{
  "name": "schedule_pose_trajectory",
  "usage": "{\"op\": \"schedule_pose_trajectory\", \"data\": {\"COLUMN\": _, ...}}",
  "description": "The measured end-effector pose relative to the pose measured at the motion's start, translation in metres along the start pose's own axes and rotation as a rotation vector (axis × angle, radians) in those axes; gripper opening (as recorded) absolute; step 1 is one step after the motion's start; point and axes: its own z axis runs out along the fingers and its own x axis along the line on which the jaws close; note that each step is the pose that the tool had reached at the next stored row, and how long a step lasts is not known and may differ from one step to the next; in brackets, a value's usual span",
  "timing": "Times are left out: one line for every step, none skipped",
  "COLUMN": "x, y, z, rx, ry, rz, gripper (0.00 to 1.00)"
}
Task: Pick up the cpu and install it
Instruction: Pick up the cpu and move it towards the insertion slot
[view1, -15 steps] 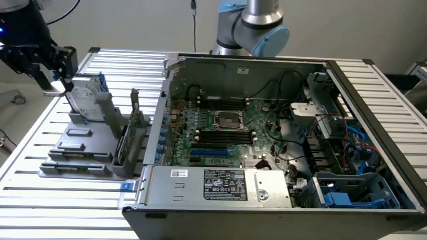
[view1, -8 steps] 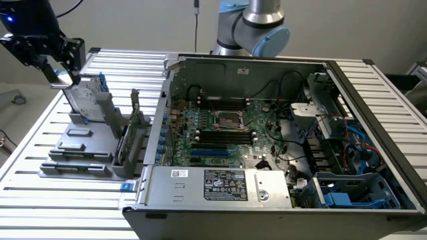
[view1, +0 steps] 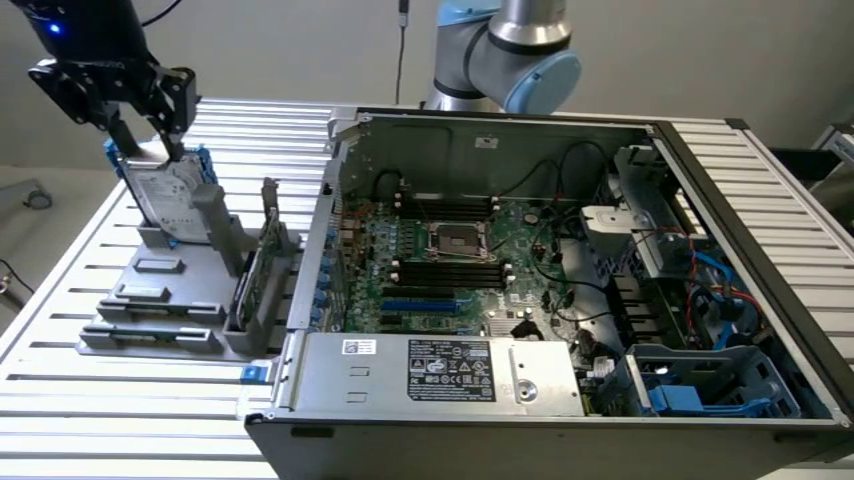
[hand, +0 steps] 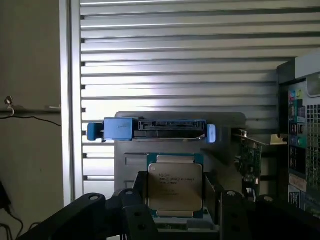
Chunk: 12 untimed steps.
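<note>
The gripper (hand: 175, 210) holds its jaws pinched on the cpu (hand: 174, 187), lifted at the exterior view's upper left above the blue-framed hard drive (view1: 171, 195), with the open computer case (view1: 561, 280) across the slatted desk (view1: 80, 250).

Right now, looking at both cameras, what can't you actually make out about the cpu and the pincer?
- Wrist view: the cpu lower edge is hidden behind the black pincer parts, so contact cannot be judged.
- Wrist view: the print on the cpu lid is too small to read.
- Exterior view: the pincer hangs over the hard drive, and the cpu cannot be picked out there.
- Exterior view: the motherboard socket pins are too small to see.
</note>
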Motion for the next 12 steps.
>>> {"op": "schedule_pose_trajectory", "data": {"x": -0.003, "y": 0.0009, "z": -0.0005, "rx": 0.0, "ry": 0.0001, "rz": 0.0, "gripper": 0.55}}
{"op": "schedule_pose_trajectory", "data": {"x": -0.006, "y": 0.0019, "z": -0.0009, "rx": 0.0001, "ry": 0.0002, "rz": 0.0, "gripper": 0.55}}
{"op": "schedule_pose_trajectory", "data": {"x": -0.009, "y": 0.0028, "z": -0.0012, "rx": 0.0, "ry": 0.0004, "rz": 0.0, "gripper": 0.55}}
{"op": "schedule_pose_trajectory", "data": {"x": -0.012, "y": 0.0036, "z": -0.0016, "rx": 0.0001, "ry": 0.0006, "rz": 0.0, "gripper": 0.55}}
{"op": "schedule_pose_trajectory", "data": {"x": -0.016, "y": 0.0044, "z": -0.0019, "rx": 0.0001, "ry": 0.0009, "rz": 0.0, "gripper": 0.55}}
{"op": "schedule_pose_trajectory", "data": {"x": -0.019, "y": 0.0051, "z": -0.0022, "rx": 0.0001, "ry": 0.0012, "rz": 0.0, "gripper": 0.55}}
{"op": "schedule_pose_trajectory", "data": {"x": -0.023, "y": 0.0057, "z": -0.0024, "rx": 0.0001, "ry": 0.0016, "rz": 0.0, "gripper": 0.55}}
{"op": "schedule_pose_trajectory", "data": {"x": -0.027, "y": 0.0062, "z": -0.0025, "rx": 0.0002, "ry": 0.0021, "rz": 0.0, "gripper": 0.55}}
{"op": "schedule_pose_trajectory", "data": {"x": -0.031, "y": 0.0066, "z": -0.0027, "rx": 0.0003, "ry": 0.0029, "rz": 0.0, "gripper": 0.55}}
{"op": "schedule_pose_trajectory", "data": {"x": -0.034, "y": 0.007, "z": -0.0029, "rx": 0.0005, "ry": 0.0035, "rz": 0.0, "gripper": 0.55}}
{"op": "schedule_pose_trajectory", "data": {"x": -0.039, "y": 0.0074, "z": -0.0031, "rx": 0.0007, "ry": 0.0043, "rz": 0.0, "gripper": 0.55}}
{"op": "schedule_pose_trajectory", "data": {"x": -0.043, "y": 0.0077, "z": -0.0032, "rx": 0.0007, "ry": 0.0048, "rz": 0.0, "gripper": 0.55}}
